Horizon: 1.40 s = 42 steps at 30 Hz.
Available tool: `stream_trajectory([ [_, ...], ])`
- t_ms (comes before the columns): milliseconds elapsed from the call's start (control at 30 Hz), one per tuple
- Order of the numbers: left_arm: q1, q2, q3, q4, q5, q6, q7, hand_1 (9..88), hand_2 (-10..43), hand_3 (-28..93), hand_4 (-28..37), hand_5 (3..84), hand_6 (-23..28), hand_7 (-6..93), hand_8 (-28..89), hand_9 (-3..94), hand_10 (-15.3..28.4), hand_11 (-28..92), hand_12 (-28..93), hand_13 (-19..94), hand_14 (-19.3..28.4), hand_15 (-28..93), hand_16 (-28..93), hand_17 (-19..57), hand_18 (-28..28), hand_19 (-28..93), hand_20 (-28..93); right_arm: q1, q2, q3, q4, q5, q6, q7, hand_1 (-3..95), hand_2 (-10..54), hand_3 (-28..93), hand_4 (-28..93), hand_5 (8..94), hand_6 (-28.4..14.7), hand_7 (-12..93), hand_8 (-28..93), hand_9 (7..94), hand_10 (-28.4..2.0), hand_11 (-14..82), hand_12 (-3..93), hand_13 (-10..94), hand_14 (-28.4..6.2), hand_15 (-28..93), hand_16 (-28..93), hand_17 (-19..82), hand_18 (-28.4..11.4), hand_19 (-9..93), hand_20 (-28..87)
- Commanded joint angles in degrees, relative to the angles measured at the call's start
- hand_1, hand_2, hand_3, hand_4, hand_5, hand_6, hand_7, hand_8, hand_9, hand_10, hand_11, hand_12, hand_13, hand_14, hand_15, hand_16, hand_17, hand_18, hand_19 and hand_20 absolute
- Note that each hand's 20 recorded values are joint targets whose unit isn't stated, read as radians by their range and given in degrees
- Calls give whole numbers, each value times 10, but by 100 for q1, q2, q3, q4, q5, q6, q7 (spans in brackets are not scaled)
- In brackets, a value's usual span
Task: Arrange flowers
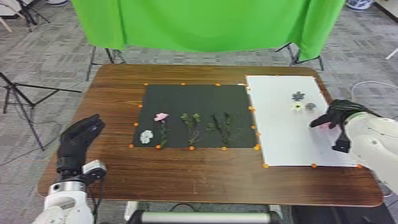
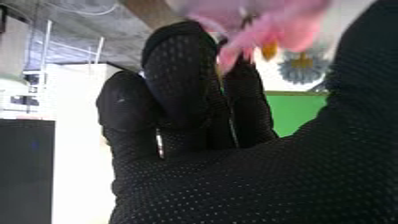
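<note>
The fingers (image 2: pixel 182 75) of the right hand (image 1: pixel 338 112) are closing on a pink flower (image 2: pixel 289 25), above the white sheet (image 1: pixel 298 142). The small blooms (image 1: pixel 298 106) lie forward and left of this nearer hand; placement likely turns on that offset. The left hand (image 1: pixel 82 132) is nearly closed over the desk (image 1: pixel 160 172).

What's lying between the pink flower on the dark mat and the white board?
Green leafy stems on the mat, then orange markers along its edge, as the head view shows.
</note>
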Motion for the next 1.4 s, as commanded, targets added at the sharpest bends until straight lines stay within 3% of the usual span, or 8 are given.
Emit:
stream_trajectory([
  [33, 64, -72, -43, -19, 25, -30, -93, 441, -69, 687, -135, 528, 12, 250, -106, 470, 124, 255, 118, 407, 140, 221, -15, 164, 114, 158, 230, -475, -49, 91, -144, -116, 686, 145, 390, -95, 654, -191, 582, 17, 156, -83, 716, -145, 134, 194, 844, -67, 620, 283, 564, -166, 932, 543],
  [100, 32, -84, -21, 22, 20, -33, -89, 441, -68, 687, -136, 528, 12, 250, -106, 470, 124, 256, 119, 408, 140, 221, -15, 164, 113, 157, 230, -487, -54, -24, -125, -218, 980, 147, 447, -95, 659, -199, 611, 18, 178, -83, 749, -139, 155, 194, 860, -56, 623, 285, 579, -159, 932, 555],
  [133, 18, -89, -20, 27, 15, -46, -96, 440, -68, 687, -136, 529, 12, 250, -106, 470, 124, 255, 119, 408, 140, 221, -15, 163, 113, 157, 230, -551, -46, -10, -144, -213, 1129, 138, 492, -95, 633, -205, 641, 12, 185, -6, 773, -138, 162, 204, 868, -52, 624, 287, 588, -156, 932, 563],
  [233, 34, -65, 4, 7, 11, -14, -73, 440, -67, 687, -136, 529, 13, 248, -106, 471, 123, 255, 118, 408, 140, 220, -15, 163, 113, 155, 230, -594, -58, -57, -114, -189, 1397, 76, 590, -95, 596, -203, 732, 3, 240, 70, 857, -120, 120, 307, 891, -42, 622, 292, 609, -147, 932, 573],
  [533, 74, -26, -35, -9, -41, -3, -67, 439, -66, 686, -137, 529, 12, 248, -105, 471, 124, 255, 118, 409, 141, 223, -15, 160, 114, 156, 230, -193, 53, 272, -525, -311, 1645, 70, 635, -95, 592, -212, 779, -8, 251, 59, 905, -104, 94, 357, 910, -28, 612, 301, 628, -139, 932, 570],
  [767, 54, 13, -50, 8, -63, -30, -99, 437, -66, 688, -135, 528, 12, 249, -106, 472, 124, 255, 118, 408, 142, 223, -16, 156, 113, 151, 224, 2118, -158, -1184, -889, 255, 1849, -405, 628, -95, 597, -206, 786, -7, 242, 61, 905, -114, 91, 354, 910, -27, 611, 309, 629, -137, 932, 576],
  [1033, -60, 86, 22, 22, -33, -90, -150, 430, -66, 691, -139, 528, 12, 249, -105, 473, 124, 256, 119, 408, 143, 224, -16, 139, 115, 146, 217, 5132, -1823, -3863, 584, 3231, 1237, -588, 623, -95, 599, -194, 792, -10, 227, 70, 911, -107, 87, 350, 917, -24, 611, 311, 640, -133, 932, 585],
  [1400, -59, 55, 25, 34, -66, -118, -167, 422, -65, 694, -142, 528, 11, 247, -104, 474, 124, 257, 119, 405, 145, 226, -14, 129, 117, 146, 213, 5200, -3177, -4699, 1420, 3199, 718, -543, 630, -95, 580, -181, 795, -20, 203, 84, 907, -117, 97, 342, 919, -23, 607, 313, 646, -130, 932, 587],
])
